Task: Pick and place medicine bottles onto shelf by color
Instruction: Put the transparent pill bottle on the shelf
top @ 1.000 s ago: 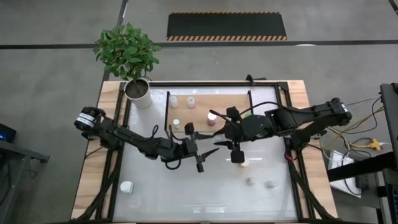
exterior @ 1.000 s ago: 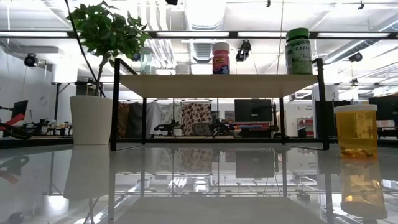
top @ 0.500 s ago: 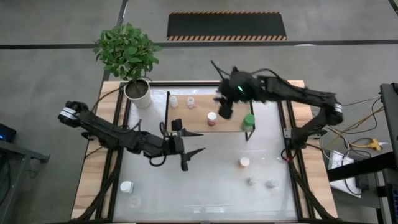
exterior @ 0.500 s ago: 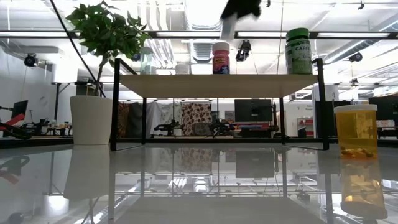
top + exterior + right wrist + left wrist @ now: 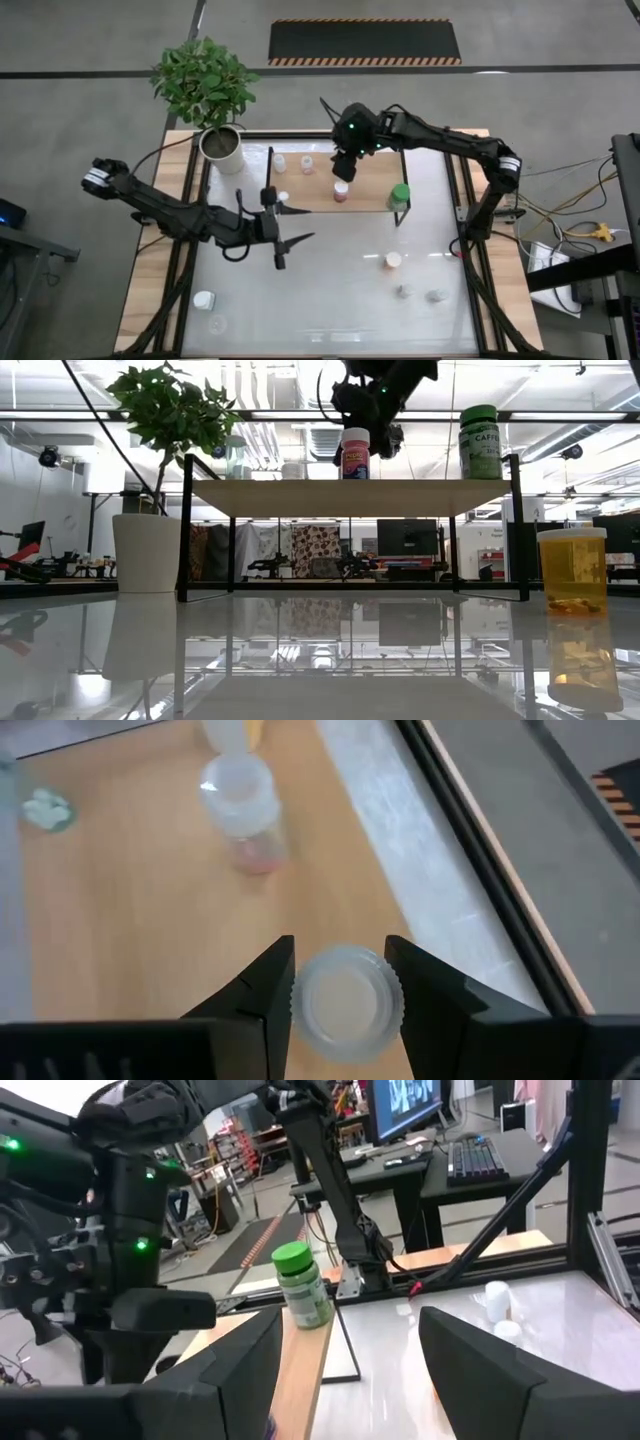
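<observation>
Medicine bottles sit partly sorted: my right gripper [image 5: 343, 170] now hovers over the white-capped bottle [image 5: 341, 189] at the shelf [image 5: 366, 198] centre, fingers narrowly parted either side of its cap [image 5: 345, 996], not clearly gripping. Half a second ago it hung higher and further right. My left gripper [image 5: 283, 232], spread and empty, has drifted left. The green-capped bottle [image 5: 400, 195] and orange bottle [image 5: 571, 569] haven't moved.

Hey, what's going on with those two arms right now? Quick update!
Right gripper straddling white-capped pink-labelled bottle on light-wood shelf. Left gripper open, empty, over white table. Green-capped bottle at shelf end; nothing blocking.
</observation>
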Controlling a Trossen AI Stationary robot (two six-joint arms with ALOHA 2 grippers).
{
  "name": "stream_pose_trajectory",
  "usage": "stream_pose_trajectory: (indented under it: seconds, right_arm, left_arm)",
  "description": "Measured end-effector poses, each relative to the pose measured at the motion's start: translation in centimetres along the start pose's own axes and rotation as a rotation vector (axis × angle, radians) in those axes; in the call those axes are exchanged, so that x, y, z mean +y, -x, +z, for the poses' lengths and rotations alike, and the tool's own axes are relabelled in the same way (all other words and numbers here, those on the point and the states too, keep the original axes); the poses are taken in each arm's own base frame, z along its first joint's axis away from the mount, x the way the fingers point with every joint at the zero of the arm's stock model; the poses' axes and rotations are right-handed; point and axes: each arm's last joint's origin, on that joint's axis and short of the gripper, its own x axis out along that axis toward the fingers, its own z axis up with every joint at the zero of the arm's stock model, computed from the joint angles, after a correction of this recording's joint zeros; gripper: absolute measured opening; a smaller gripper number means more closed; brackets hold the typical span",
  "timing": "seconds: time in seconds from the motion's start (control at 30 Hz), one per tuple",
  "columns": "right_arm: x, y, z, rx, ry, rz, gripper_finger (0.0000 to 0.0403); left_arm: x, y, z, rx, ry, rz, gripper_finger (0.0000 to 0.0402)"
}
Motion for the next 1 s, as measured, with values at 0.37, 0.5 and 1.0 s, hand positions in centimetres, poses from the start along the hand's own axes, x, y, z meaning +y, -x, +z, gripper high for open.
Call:
stream_pose_trajectory:
  seconds: [0.37, 0.5, 1.0]
  right_arm:
    - [0.7, -0.9, -0.7, 0.051, -0.04, 0.032, 0.0134]
    - [1.0, -1.4, -0.8, 0.063, -0.044, 0.032, 0.0135]
    - [0.7, -1.6, -0.8, 0.069, -0.05, -0.032, 0.0187]
  left_arm:
    - [0.3, 0.5, -0.4, -0.021, 0.014, 0.005, 0.0219]
    - [0.2, 0.5, -0.4, -0.019, 0.012, 0.005, 0.0219]
    - [0.3, 0.5, -0.4, -0.019, 0.012, 0.005, 0.0219]
